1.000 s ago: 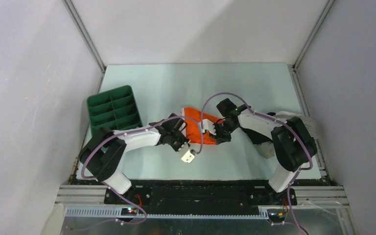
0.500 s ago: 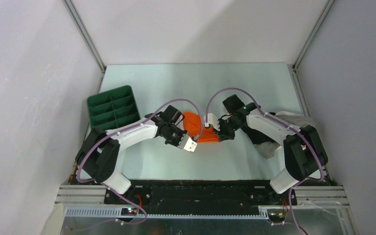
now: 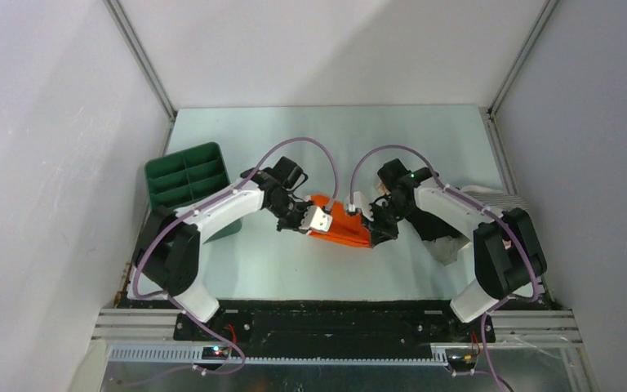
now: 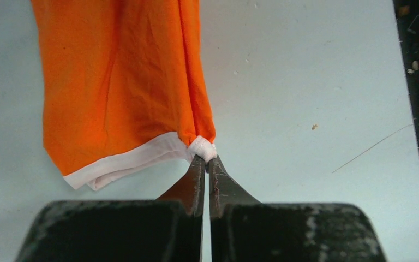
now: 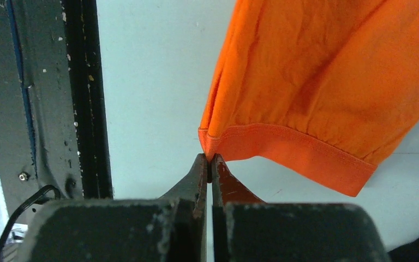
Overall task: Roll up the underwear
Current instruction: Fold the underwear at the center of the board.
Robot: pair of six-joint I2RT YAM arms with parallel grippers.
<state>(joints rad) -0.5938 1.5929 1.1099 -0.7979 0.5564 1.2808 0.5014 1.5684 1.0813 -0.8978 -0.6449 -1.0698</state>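
At the far left a green tray (image 3: pixel 189 189) with compartments sits on the desk (image 3: pixel 408 139), well apart from the work. Next comes the left pincer (image 4: pixel 206 164), pressed together on a corner of the underwear (image 3: pixel 344 225), right where the white waistband (image 4: pixel 136 157) bunches up. The garment spans the gap between the two arms over the middle of the desk; whether its lower edge rests on the surface we cannot tell. It is bright orange, thin and creased, with soft vertical folds running away from each pinch. The right pincer (image 5: pixel 210 162) nips the opposite corner at a stitched orange hem (image 5: pixel 289 146), its jaws shut on the cloth. At the far right edge lies a grey ribbed object (image 3: pixel 508 204) that we cannot identify.

We judge the cloth to be very light and limp — it will sag, fold on itself and hold no shape unless kept taut. It looks neither slippery nor fragile. The doubled edges, waistband and hem, seem the best places to take hold, since they are thicker and give the jaws something firm — a single layer could slip out.
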